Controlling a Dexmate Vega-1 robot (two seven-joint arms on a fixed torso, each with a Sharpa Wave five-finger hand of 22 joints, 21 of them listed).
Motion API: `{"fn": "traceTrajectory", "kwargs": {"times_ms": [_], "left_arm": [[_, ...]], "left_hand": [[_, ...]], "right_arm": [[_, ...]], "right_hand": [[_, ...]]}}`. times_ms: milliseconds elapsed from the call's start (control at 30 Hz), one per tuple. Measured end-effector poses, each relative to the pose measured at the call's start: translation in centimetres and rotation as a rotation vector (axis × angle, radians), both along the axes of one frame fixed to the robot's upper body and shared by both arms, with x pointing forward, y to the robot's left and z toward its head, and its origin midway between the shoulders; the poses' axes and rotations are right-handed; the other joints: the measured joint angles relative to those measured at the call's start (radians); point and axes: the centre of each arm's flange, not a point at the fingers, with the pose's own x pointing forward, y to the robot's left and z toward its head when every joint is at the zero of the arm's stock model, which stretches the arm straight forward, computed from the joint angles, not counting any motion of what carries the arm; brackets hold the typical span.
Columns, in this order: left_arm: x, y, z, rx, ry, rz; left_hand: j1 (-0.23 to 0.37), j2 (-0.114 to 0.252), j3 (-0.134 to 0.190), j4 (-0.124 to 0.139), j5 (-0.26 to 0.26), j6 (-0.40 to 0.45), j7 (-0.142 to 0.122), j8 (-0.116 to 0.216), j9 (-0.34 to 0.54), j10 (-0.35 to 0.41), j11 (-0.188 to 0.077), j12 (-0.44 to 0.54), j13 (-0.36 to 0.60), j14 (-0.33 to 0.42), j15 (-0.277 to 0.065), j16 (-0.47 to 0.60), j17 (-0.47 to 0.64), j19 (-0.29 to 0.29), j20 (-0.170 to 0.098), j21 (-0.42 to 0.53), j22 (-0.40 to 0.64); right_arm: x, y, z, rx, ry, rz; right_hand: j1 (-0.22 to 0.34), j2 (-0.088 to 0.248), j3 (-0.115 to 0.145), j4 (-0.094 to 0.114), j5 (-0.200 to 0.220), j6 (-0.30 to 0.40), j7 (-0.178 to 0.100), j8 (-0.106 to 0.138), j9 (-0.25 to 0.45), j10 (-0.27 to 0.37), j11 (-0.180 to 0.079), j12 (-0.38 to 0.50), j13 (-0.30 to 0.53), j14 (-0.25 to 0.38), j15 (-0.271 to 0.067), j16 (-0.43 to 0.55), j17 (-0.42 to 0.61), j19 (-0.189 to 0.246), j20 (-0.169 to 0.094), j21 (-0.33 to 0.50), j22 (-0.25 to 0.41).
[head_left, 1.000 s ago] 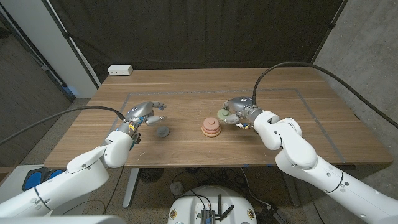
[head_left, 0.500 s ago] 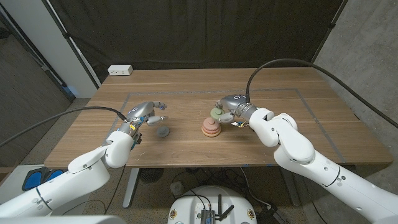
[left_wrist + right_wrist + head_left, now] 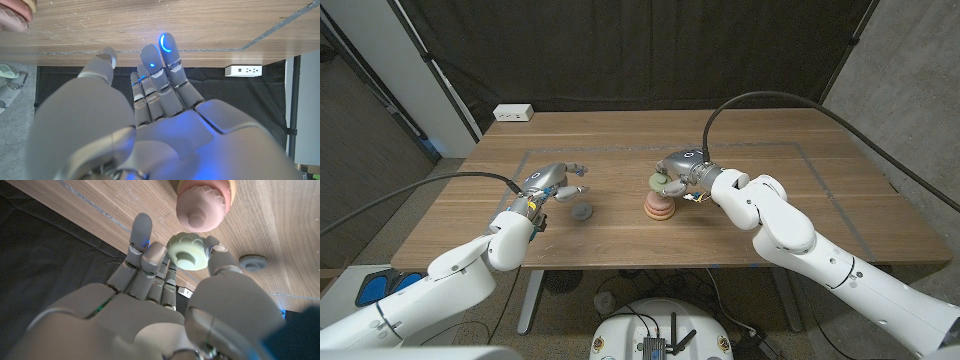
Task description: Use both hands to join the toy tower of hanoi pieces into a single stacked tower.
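Tower pieces sit mid-table: a pink stack (image 3: 658,204), with the right hand (image 3: 682,170) pinching a pale green disc (image 3: 660,181) just above it. A grey disc (image 3: 582,212) lies near the left hand (image 3: 553,182), whose fingers are spread and hold nothing.

- The pink stacked tower (image 3: 15,12) is cut off at the left wrist picture's corner.
- The grey disc (image 3: 251,263) is in full view, clear of the right hand (image 3: 165,305).
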Motion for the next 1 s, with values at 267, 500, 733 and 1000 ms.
{"fn": "traceTrajectory", "kwargs": {"times_ms": [267, 500, 733, 1000], "left_arm": [[-0.1, 0.0, -0.1, -0.004, 0.002, -0.004], [0.0, 0.0, -0.2, -0.004, 0.003, -0.006], [0.2, 0.0, 0.0, -0.001, 0.004, -0.010], [0.6, -0.1, 0.2, 0.000, 0.004, -0.014]], "left_hand": [[0.000, 0.000, 0.005, -0.006, 0.000, 0.006, 0.005, 0.000, 0.000, 0.004, -0.003, -0.006, 0.000, 0.000, 0.000, 0.000, 0.000, 0.000, 0.000, 0.000, 0.000], [-0.004, 0.004, 0.005, -0.006, 0.000, 0.006, 0.005, 0.000, 0.004, 0.007, -0.003, -0.008, 0.000, 0.000, 0.000, 0.000, 0.000, 0.000, 0.000, 0.000, 0.000], [-0.004, 0.004, 0.005, -0.006, 0.000, 0.009, 0.002, 0.000, 0.005, 0.007, -0.003, -0.008, 0.000, 0.000, 0.000, 0.000, 0.000, 0.000, 0.000, 0.000, 0.000], [-0.004, 0.004, 0.010, -0.001, 0.000, 0.011, 0.000, 0.000, 0.005, 0.007, -0.003, -0.008, 0.000, 0.000, 0.000, 0.000, -0.003, 0.002, 0.002, 0.000, 0.000]], "right_arm": [[0.4, 0.7, 0.2, -0.029, 0.011, -0.005], [0.8, 1.0, 0.1, -0.046, 0.030, -0.016], [1.2, 1.2, 0.0, -0.053, 0.050, -0.025], [1.7, 1.1, -0.1, -0.055, 0.080, -0.038]], "right_hand": [[0.000, 0.000, 0.000, 0.000, 0.004, 0.000, 0.000, -0.002, 0.000, 0.000, 0.000, -0.001, 0.000, 0.000, 0.000, 0.004, 0.000, 0.000, 0.000, 0.000, 0.000], [0.000, 0.000, 0.003, -0.003, 0.004, 0.000, 0.000, -0.002, 0.001, 0.000, 0.000, -0.002, 0.000, 0.000, 0.000, 0.004, 0.000, 0.000, 0.000, 0.000, 0.000], [0.000, 0.000, 0.003, -0.003, 0.004, 0.000, 0.000, 0.001, 0.001, 0.000, 0.000, -0.004, -0.001, 0.000, 0.000, 0.004, 0.000, 0.000, 0.000, 0.000, 0.000], [0.000, 0.000, 0.003, -0.003, 0.004, 0.000, 0.000, 0.001, 0.001, 0.000, 0.000, -0.005, 0.001, 0.000, 0.000, 0.004, -0.002, 0.000, 0.000, 0.000, 0.000]]}}
